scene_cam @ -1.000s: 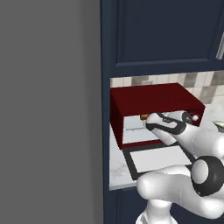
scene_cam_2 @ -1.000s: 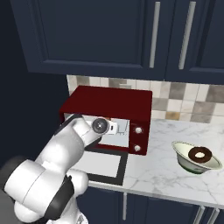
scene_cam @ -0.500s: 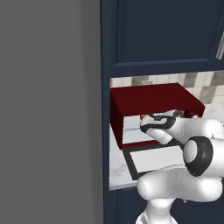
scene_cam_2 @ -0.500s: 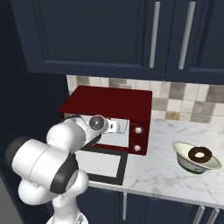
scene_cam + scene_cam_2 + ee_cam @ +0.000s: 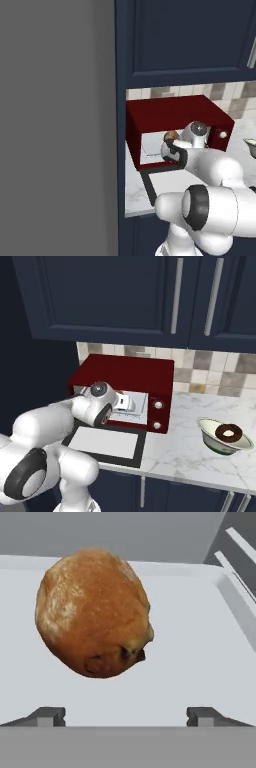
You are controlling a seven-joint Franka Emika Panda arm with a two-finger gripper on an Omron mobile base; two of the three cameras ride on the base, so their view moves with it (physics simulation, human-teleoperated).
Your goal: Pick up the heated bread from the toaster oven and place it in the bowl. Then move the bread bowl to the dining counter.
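Note:
The heated bread, a rounded golden-brown lump, lies on the grey tray inside the dark red toaster oven. It is close in front of my gripper, slightly left of the midline. The gripper is open, both dark fingertips wide apart and touching nothing. In the left base view the bread peeks out just past my hand inside the toaster oven. The pale bowl stands on the marble top to the oven's right, with a brown ring-shaped piece inside. The dining counter is out of view.
The oven's glass door lies folded down flat on the marble counter in front of the oven. Navy upper cabinets hang above. A grey wall closes off the left side. The bowl's edge shows at the right.
My hand has drawn back toward the oven's opening, and my elbow has swung across and lower. The jaws stayed wide apart.

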